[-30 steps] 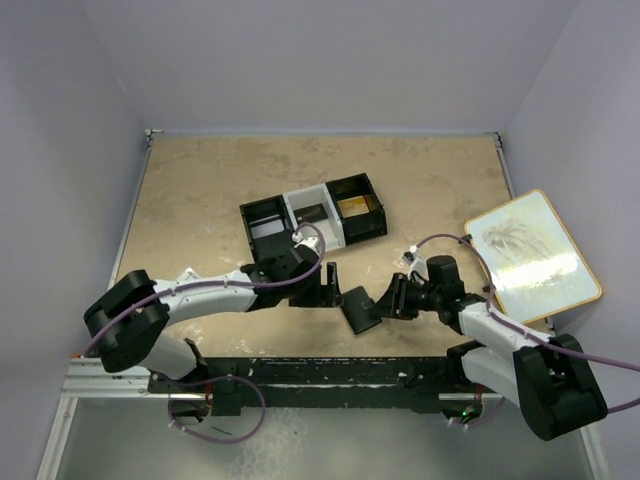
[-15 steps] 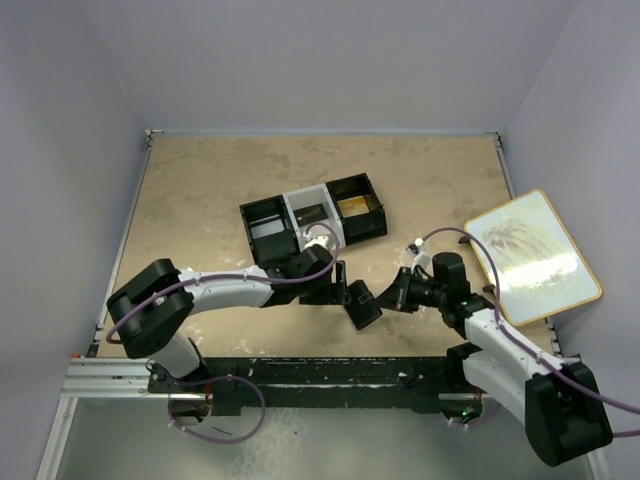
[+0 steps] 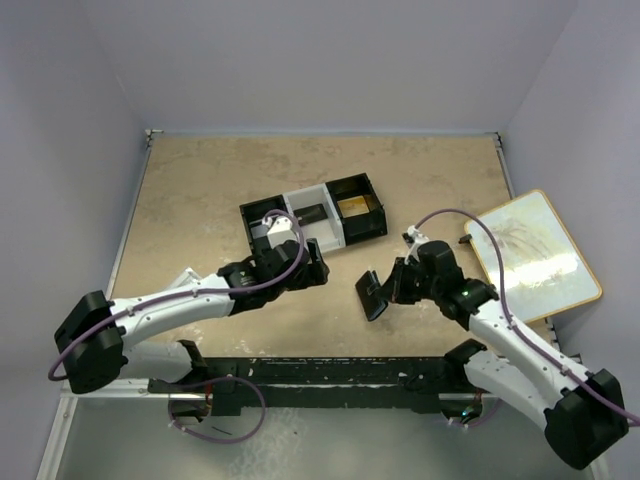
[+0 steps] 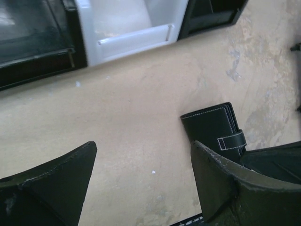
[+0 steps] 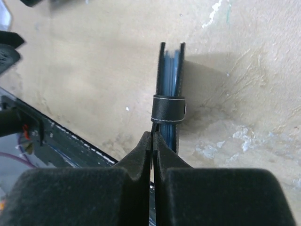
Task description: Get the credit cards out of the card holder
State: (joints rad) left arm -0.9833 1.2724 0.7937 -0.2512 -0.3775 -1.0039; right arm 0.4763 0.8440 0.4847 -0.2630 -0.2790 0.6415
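Note:
The card holder (image 3: 372, 295) is a black wallet with a strap, standing on edge near the table's front middle. In the right wrist view the card holder (image 5: 169, 94) shows edge-on, with blue sleeves (image 5: 170, 66) between its covers. My right gripper (image 3: 392, 290) (image 5: 153, 136) is shut on its near left cover. My left gripper (image 3: 315, 272) (image 4: 143, 147) is open over bare table, left of the card holder (image 4: 214, 129). A gold-tan card (image 3: 357, 206) and a dark card (image 3: 312, 213) lie in the tray.
A black-and-white three-compartment tray (image 3: 290, 203) (image 4: 127, 28) sits behind the left gripper. A white board with a wooden rim (image 3: 530, 255) lies at the right edge. The black rail (image 3: 330, 375) runs along the near edge, close to the holder.
My right gripper has shut on the card holder and turned it up on edge. My left gripper has drawn back to the left, away from the holder.

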